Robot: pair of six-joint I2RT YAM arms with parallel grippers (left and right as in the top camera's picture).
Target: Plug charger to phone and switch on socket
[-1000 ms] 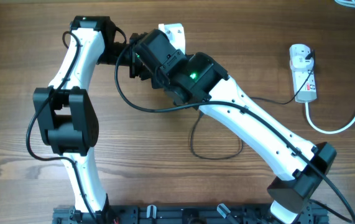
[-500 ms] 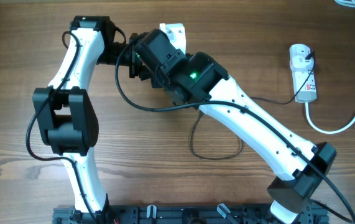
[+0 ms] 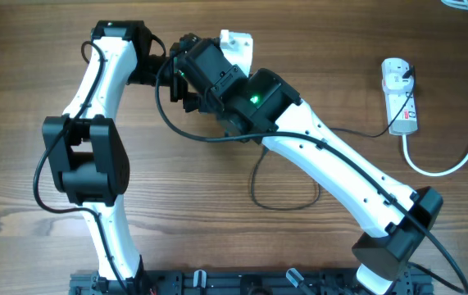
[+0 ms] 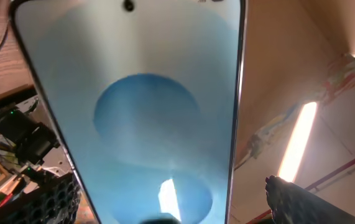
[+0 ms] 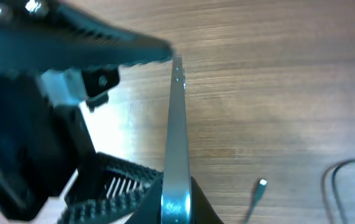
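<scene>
The phone (image 4: 146,106) fills the left wrist view, its teal-cyan screen facing the camera. In the right wrist view I see it edge-on (image 5: 177,118), its lower end clamped between my right gripper's (image 5: 177,208) dark jaws. My left gripper (image 4: 165,202) straddles the phone, with a gap showing between its right finger and the phone's edge. From overhead the phone (image 3: 237,44) is held up at the back centre, where both wrists meet. The charger's black cable (image 3: 283,201) loops on the table. Its connector tip (image 5: 259,186) lies loose on the wood. The socket (image 3: 401,98) lies at the far right.
The thick white cord (image 3: 455,160) trails from the socket along the right edge. The right arm (image 3: 332,164) stretches diagonally across the table over the cable loop. The left arm (image 3: 94,139) stands at the left.
The right wrist has turned slightly and the phone's white end has shifted slightly to the right, with the phone tilting a little. The cable and the socket have not moved.
</scene>
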